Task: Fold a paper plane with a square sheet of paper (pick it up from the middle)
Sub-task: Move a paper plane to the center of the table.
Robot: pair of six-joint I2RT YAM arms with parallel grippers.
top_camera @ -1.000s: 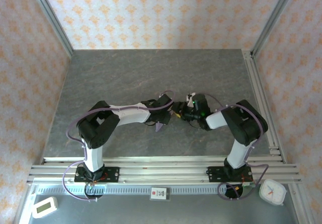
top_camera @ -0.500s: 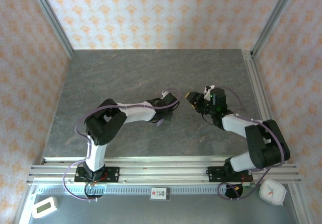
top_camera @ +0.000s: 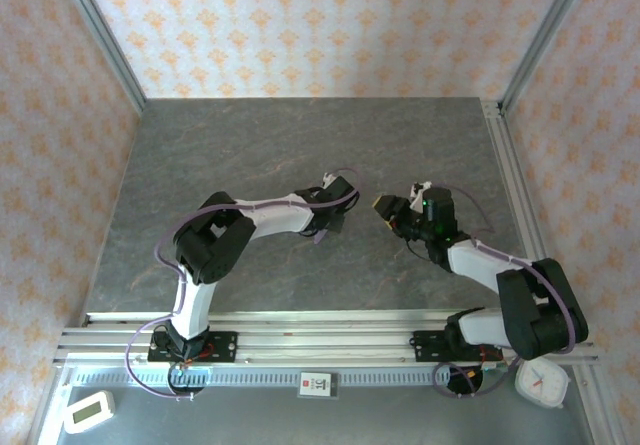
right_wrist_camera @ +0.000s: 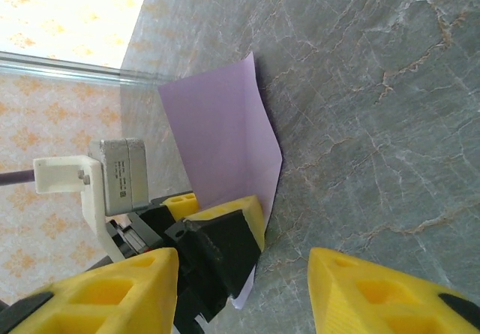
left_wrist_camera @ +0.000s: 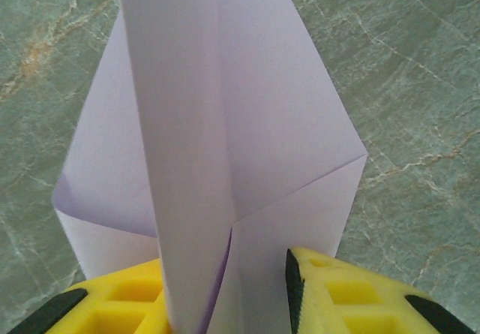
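Here we are at the middle of the counter (left_wrist_camera: pixel 420 86), and my left fingers (left_wrist_camera: pixel 341 296) are pinching the lilac paper (left_wrist_camera: pixel 225 109). It sits right between the two yellow tips and stretches away from them, low along the grey marbled surface. It's partly folded: a long flap is laid down the centre, a diagonal edge runs out to a corner on the right, and a looser layer bulges open at the left. From my right wrist the same paper is a flat lilac panel standing out of my left fingers, one edge close to the counter; whether it touches, I cannot tell. My right fingers (right_wrist_camera: pixel 367 296) are spread wide, with nothing gripped between them, pointed toward the paper and apart from it. From above, both arms bend inward and the two sets of fingers are near each other with a gap between. A sliver of lilac peeks out beneath my left wrist.
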